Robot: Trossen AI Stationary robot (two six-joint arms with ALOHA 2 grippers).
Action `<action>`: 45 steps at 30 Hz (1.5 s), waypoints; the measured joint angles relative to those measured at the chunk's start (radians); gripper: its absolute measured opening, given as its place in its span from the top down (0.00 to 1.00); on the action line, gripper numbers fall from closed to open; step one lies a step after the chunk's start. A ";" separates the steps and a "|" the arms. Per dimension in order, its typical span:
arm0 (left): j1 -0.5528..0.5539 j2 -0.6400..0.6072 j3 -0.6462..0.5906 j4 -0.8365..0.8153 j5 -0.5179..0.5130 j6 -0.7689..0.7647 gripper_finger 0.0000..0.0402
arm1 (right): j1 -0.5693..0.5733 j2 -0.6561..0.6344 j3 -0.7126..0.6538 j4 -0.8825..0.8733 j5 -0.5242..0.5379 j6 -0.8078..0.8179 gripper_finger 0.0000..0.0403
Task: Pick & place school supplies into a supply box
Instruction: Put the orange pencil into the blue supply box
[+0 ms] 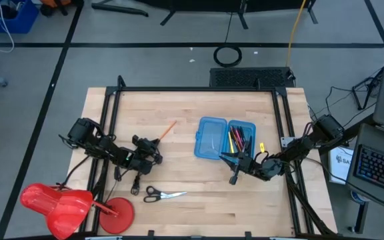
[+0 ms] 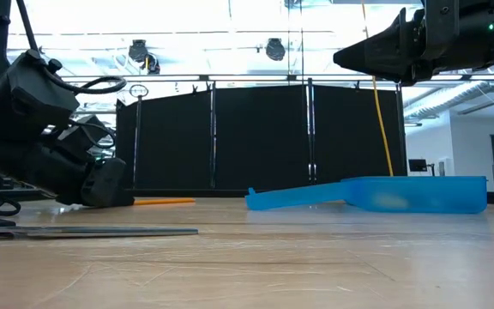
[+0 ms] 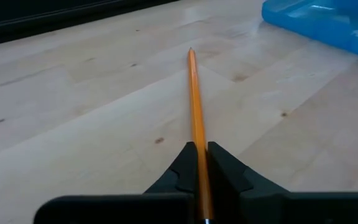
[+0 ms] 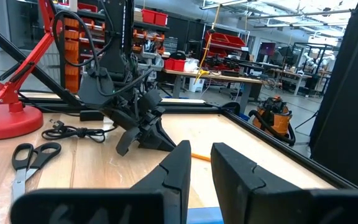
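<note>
Pencil [image 3: 196,106], orange and thin, lies flat on the bench [image 1: 179,213] with its near end clamped between the fingers of the left end effector [image 3: 199,163], which is clenched on it. Its long axis runs diagonally in the high view, from the left end effector [image 1: 151,148] up toward the far edge, tip pointing away from the fingers and toward the supply box [image 1: 211,139]. Bare wood lies on both sides of the shaft and between its tip and the box. The supply box sits open near the bench centre, its right half holding several coloured supplies [image 1: 239,139] laid lengthwise. Scissors [image 1: 163,195] lie flat nearer the front edge, blades pointing right, apart from the pencil. The right end effector [image 1: 235,171] hangs just beside the front corner of the box, raised clear of the bench, fingers released with a narrow gap between them [image 4: 232,165]. A red object [image 1: 57,203] occupies the front-left corner.
</note>
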 joint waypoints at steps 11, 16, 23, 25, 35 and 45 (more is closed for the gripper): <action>-0.002 -0.032 0.001 0.075 0.035 0.090 0.96 | 0.000 0.000 0.000 0.000 0.000 0.000 0.87; -0.002 -0.066 0.001 0.074 0.036 0.109 0.96 | 0.000 0.000 0.000 0.000 0.000 0.000 0.87; -0.020 -0.107 0.001 0.079 0.014 0.133 0.96 | 0.000 0.000 0.000 0.000 0.000 0.000 0.87; -0.021 -0.109 0.001 0.092 0.013 0.143 0.96 | 0.000 0.000 0.000 0.000 0.000 0.000 0.87; -0.020 -0.110 0.002 0.198 0.043 0.178 0.96 | 0.000 0.000 0.000 0.000 0.000 0.000 0.87; -0.016 -0.110 0.027 0.417 0.112 0.270 0.96 | 0.000 0.000 0.000 0.013 0.000 -0.002 0.87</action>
